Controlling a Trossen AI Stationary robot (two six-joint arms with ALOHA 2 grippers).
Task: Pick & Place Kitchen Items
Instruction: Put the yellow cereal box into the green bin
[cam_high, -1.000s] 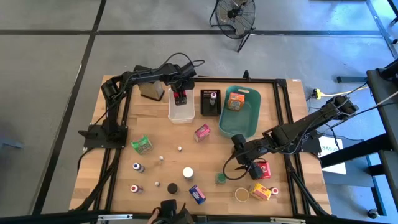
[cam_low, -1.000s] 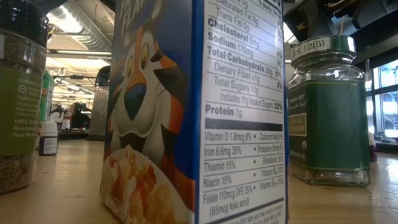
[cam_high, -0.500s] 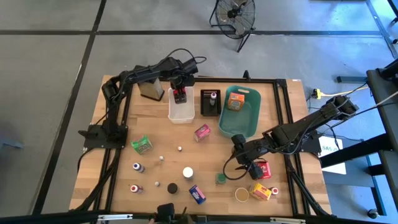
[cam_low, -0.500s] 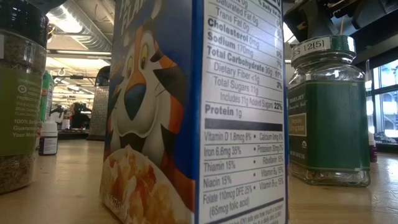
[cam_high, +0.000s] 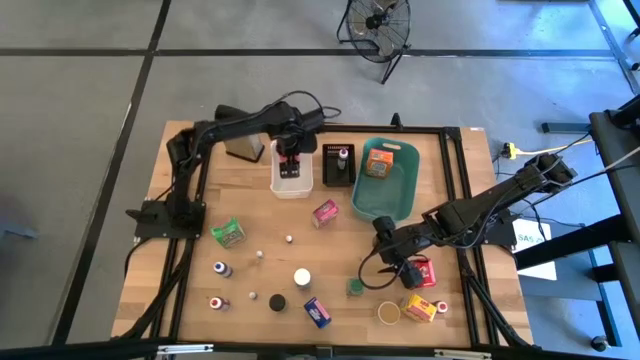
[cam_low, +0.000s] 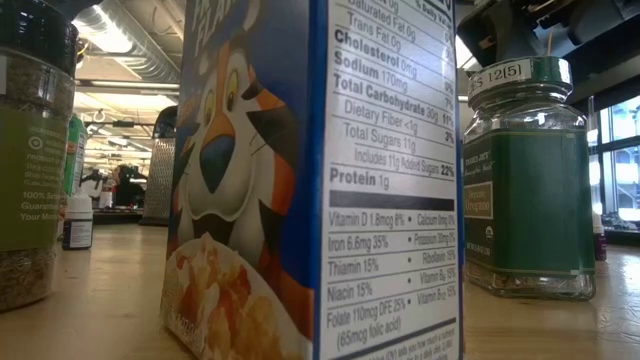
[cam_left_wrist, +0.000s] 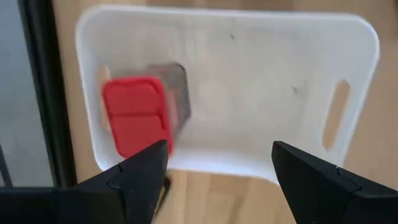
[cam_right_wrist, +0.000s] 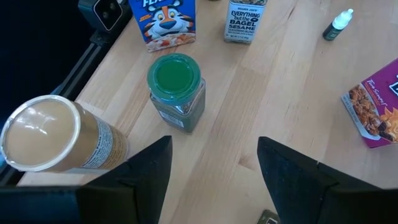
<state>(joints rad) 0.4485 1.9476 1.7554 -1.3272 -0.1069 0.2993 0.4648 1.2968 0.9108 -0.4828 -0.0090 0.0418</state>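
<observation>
My left gripper is open and hovers above the white bin, touching nothing; in the high view it shows over the bin. A red-capped jar sits inside the bin near one end wall and also shows from above. My right gripper is open over the table's right near part. Just beyond its fingers stand a green-capped jar and a tan-lidded can. Farther off are a blue cereal box, a sesame seasoning jar and a pink box.
A teal basket holds an orange box. A black tray holds a small bottle, and a grater stands left of the bin. A green packet, a red box, a yellow box and several little bottles dot the near half.
My left arm has risen a little above the white bin; the red-capped jar stays in the bin. A hand with a dark thing at the table's near edge has gone out of view.
</observation>
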